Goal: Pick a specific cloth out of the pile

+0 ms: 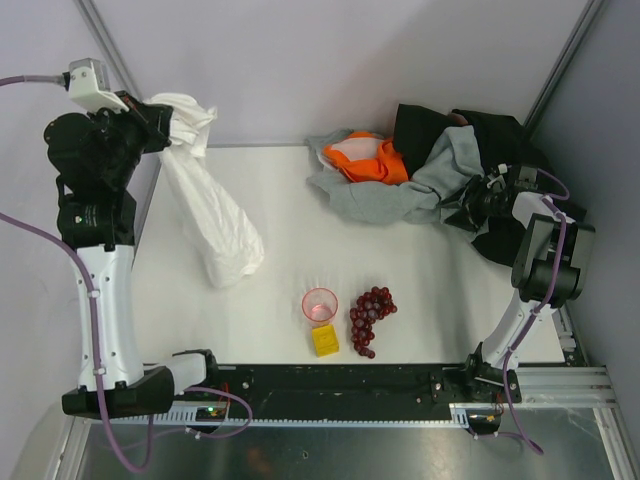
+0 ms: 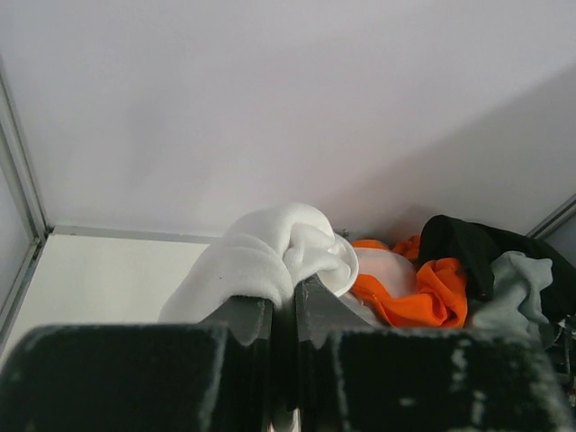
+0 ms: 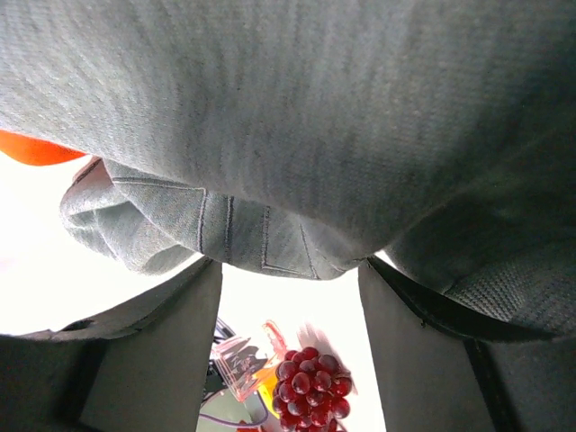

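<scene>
My left gripper (image 1: 172,125) is raised at the far left and shut on the white cloth (image 1: 215,220), which hangs down with its lower end on the table. In the left wrist view the fingers (image 2: 319,310) pinch a bunched fold of the cloth (image 2: 270,247). The pile (image 1: 420,170) of orange, grey and black garments lies at the back right, apart from the cloth; it also shows in the left wrist view (image 2: 441,283). My right gripper (image 1: 480,203) rests at the pile's right side. Its jaws stand wide apart (image 3: 288,270), with grey sweatshirt fabric (image 3: 297,135) lying over the fingertips.
A pink cup (image 1: 320,304), a yellow block (image 1: 325,341) and a bunch of red grapes (image 1: 370,318) stand near the table's front edge; the grapes (image 3: 315,387) and cup (image 3: 238,364) show between the right fingers. The back wall and metal frame posts border the table.
</scene>
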`<state>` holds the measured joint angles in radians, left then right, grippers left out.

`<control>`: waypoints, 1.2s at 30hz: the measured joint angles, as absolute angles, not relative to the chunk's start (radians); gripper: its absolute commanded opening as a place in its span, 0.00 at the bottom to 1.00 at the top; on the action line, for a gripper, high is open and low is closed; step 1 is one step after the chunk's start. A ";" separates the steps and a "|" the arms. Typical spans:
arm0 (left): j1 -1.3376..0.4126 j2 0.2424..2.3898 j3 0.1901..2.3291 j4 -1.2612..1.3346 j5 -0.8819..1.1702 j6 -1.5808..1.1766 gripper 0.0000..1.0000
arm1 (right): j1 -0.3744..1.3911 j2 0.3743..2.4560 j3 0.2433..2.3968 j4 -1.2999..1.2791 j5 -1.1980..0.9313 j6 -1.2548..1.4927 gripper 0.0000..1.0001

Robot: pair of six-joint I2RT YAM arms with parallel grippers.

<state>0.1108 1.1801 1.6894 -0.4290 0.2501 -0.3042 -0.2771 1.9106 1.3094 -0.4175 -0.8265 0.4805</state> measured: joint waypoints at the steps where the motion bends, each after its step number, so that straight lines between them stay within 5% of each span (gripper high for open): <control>1: 0.112 1.180 1.684 -0.428 0.245 -0.303 0.01 | -0.277 1.911 1.309 -0.419 -0.825 0.477 0.67; 28: 0.171 1.101 0.913 -0.325 0.162 -0.471 0.01 | -0.260 1.901 1.284 -0.440 -0.797 0.443 0.67; 36: 0.183 1.220 0.868 -0.269 0.164 -0.563 0.01 | -0.254 1.896 1.261 -0.442 -0.797 0.432 0.67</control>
<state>0.1833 1.2201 0.8677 -0.2687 0.1642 -0.5629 -0.2543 1.8957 1.2606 -0.4416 -0.7971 0.4320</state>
